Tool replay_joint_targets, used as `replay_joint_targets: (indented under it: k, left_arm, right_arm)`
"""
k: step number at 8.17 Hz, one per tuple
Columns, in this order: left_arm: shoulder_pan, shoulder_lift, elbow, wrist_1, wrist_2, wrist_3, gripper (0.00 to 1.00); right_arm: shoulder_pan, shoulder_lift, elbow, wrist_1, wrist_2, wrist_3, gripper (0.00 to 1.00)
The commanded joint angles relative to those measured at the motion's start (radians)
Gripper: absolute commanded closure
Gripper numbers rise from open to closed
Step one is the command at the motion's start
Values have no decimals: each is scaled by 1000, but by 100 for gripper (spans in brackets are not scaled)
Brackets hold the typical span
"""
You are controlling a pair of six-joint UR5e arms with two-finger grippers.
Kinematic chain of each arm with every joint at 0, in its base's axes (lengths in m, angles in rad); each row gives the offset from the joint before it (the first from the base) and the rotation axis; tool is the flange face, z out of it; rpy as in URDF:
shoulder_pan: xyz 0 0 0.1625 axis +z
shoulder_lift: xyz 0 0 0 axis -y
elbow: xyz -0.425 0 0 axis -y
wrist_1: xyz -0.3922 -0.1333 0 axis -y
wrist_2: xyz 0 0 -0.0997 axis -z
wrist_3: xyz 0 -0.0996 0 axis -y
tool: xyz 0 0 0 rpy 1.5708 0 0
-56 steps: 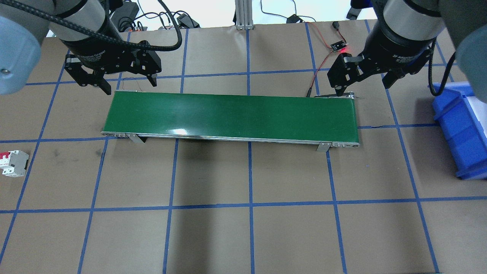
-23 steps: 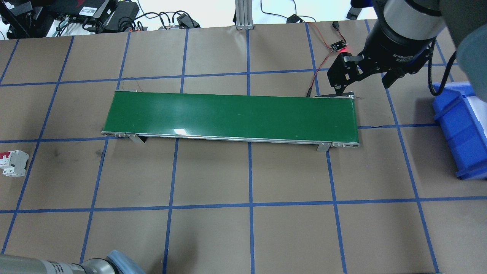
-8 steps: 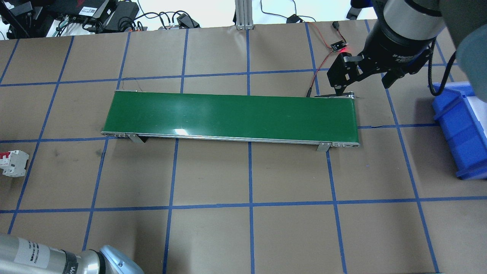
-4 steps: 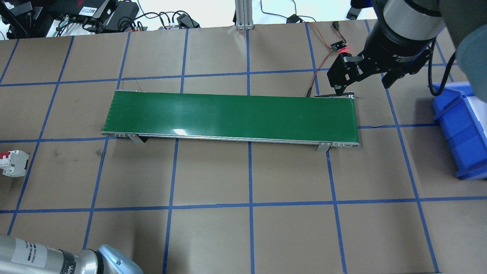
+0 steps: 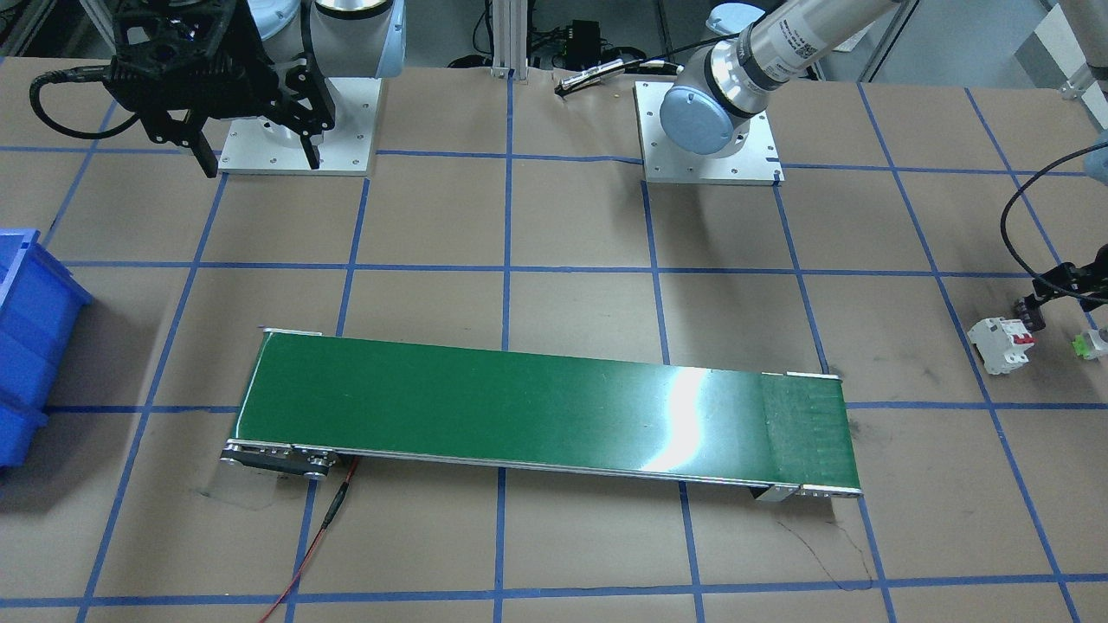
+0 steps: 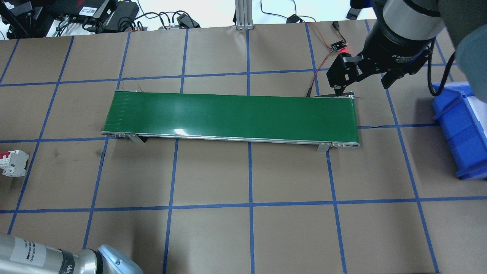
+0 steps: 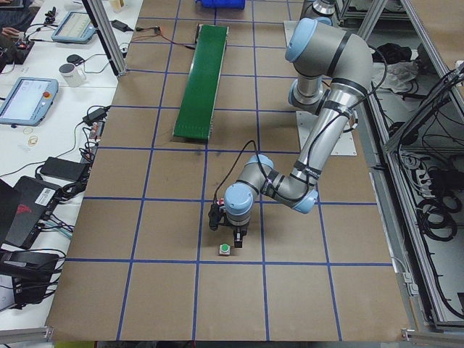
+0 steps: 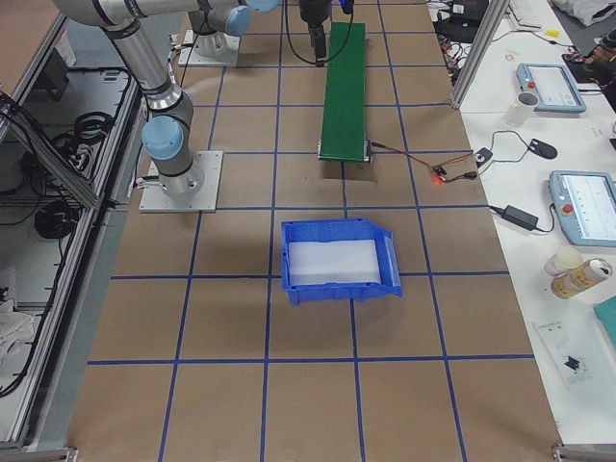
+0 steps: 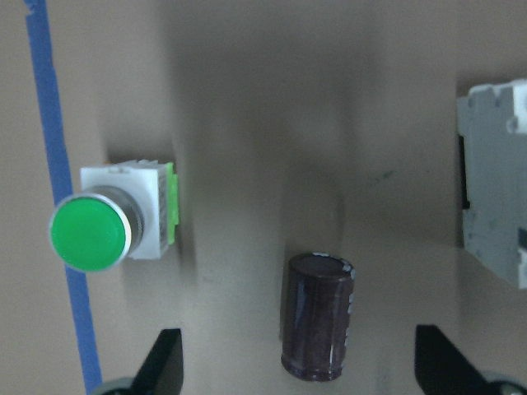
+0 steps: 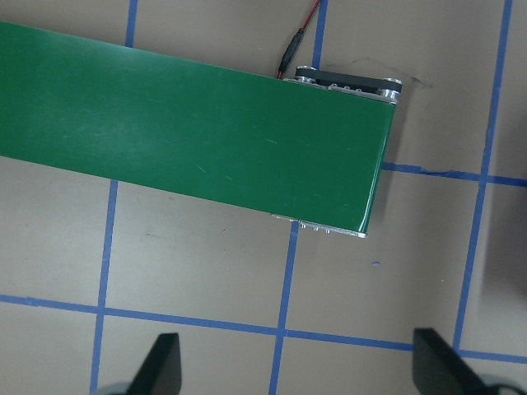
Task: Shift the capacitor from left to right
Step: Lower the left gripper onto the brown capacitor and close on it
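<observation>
The capacitor (image 9: pixel 319 327), a stubby dark cylinder, lies on the brown table paper in the left wrist view. My left gripper (image 9: pixel 302 370) is open above it, with one fingertip on each side and neither touching it. In the front-facing view the left gripper (image 5: pixel 1052 290) hangs at the right edge beside the white breaker, and the capacitor is hidden there. My right gripper (image 6: pixel 363 85) is open and empty above the right end of the green conveyor belt (image 6: pixel 232 116); it also shows in the right wrist view (image 10: pixel 300 370).
A white circuit breaker (image 9: pixel 498 214) with red switches (image 5: pixel 1001 344) lies right of the capacitor, and a green push-button part (image 9: pixel 115 222) lies left of it. A blue bin (image 6: pixel 462 133) stands at the table's right end. The left arm's elbow (image 6: pixel 57 258) shows at the overhead view's bottom left.
The left arm has left the belt's left end and swung out of the overhead view towards the table's left end. Over the last second the left arm moved only slowly. The right arm has stayed still.
</observation>
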Motion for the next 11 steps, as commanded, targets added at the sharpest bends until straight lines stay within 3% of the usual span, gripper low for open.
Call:
replay_joint_targets:
  k: [1,2,3,4,6,7,11]
  left_arm:
    - [0,-52,-3,23,0,-3,0]
    - [0,-62,-3,69,0,-2,0]
    - [0,-60,-2,69,7,1,8]
    - [0,-60,-2,67,12,1,21]
    - [0,-54,-2,60,13,-3,60]
    - [0,-53,-2,60,10,-5,61]
    - [0,-34,-2,52,12,-3,98]
  right_arm:
    - [0,1,0,0,3,0,0]
    - [-1,-1,0,0,0,0,0]
    - [0,-1,0,0,0,0,0]
    - [0,-1,0,0,1,0,0]
    - [0,-1,0,0,0,-2,0]
    - [0,-1,0,0,0,0,0]
    - [-1,-1,0,0,-5,-2,0]
